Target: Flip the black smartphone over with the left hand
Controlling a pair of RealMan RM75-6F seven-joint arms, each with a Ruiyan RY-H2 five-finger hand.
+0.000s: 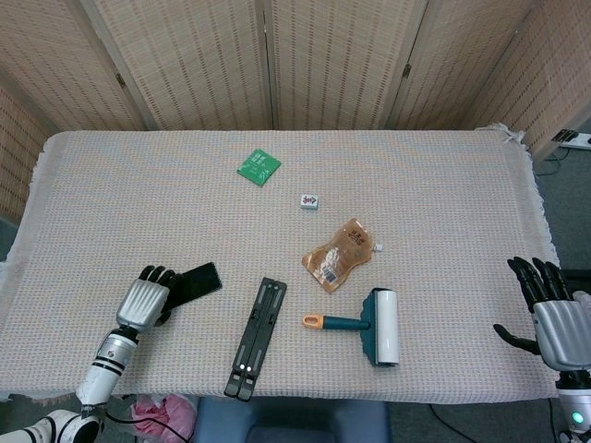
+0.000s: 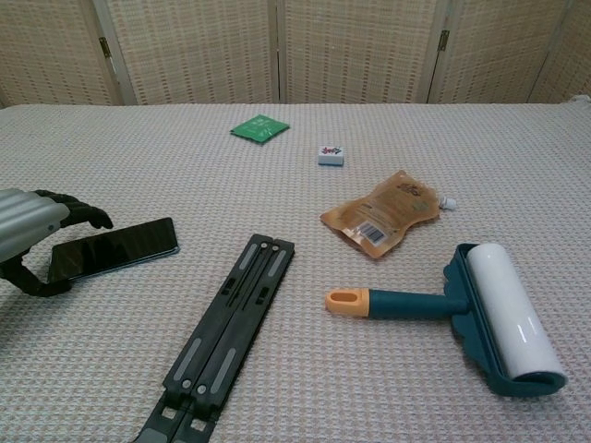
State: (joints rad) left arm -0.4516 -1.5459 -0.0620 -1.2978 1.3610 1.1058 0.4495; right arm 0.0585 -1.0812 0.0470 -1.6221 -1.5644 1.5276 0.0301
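The black smartphone (image 1: 196, 280) (image 2: 115, 249) lies flat on the table cloth at the front left, screen side dark and glossy. My left hand (image 1: 146, 300) (image 2: 28, 226) is at the phone's near-left end. Its fingers (image 2: 88, 214) arch over that end, and the thumb (image 2: 32, 284) curls beside the phone's near corner. A thin gap shows between the fingertips and the phone's far edge, so I see no firm grip. My right hand (image 1: 554, 318) hangs off the table's right edge with its fingers spread and nothing in it.
A folded black stand (image 1: 256, 337) (image 2: 226, 328) lies just right of the phone. Further right are a teal lint roller (image 1: 374, 325) (image 2: 480, 309), an orange pouch (image 1: 339, 254) (image 2: 383, 214), a small tile (image 1: 310, 200) (image 2: 331, 154) and a green packet (image 1: 259, 167) (image 2: 259, 127).
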